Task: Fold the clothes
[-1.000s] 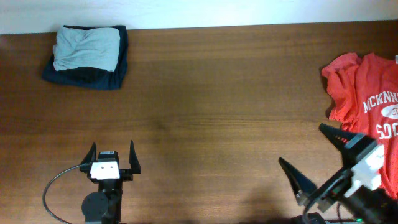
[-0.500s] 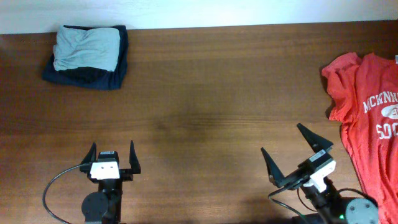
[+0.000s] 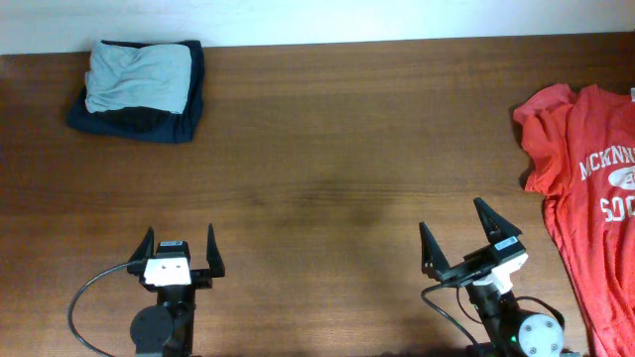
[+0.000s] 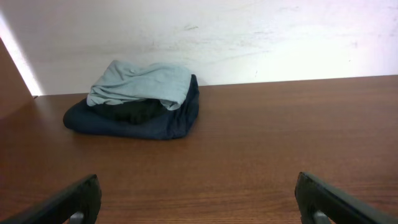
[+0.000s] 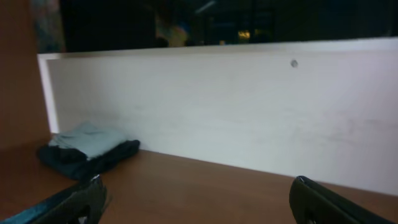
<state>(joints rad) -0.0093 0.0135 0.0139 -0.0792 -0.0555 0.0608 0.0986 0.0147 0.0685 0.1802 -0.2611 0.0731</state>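
Overhead tally: pale grey-teal T-shirt (image 3: 139, 77) folded atop dark garment (image 3: 149, 124) at ten o'clock; red T-shirt (image 3: 585, 198) spread unfolded at three o'clock; left gripper (image 3: 180, 238) and right gripper (image 3: 452, 220) empty, jaws apart, toward six o'clock; task seemingly half done.

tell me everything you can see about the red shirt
The red shirt looks like soft, slightly heathered cotton with white block lettering across the chest, which the picture's right edge cuts off. It is unfolded and spread front up, mildly rumpled, with the collar toward the far side, one short sleeve reaching left and the body running toward the near edge. It lies at the right end of the wooden table, partly out of view. Only the table touches it.
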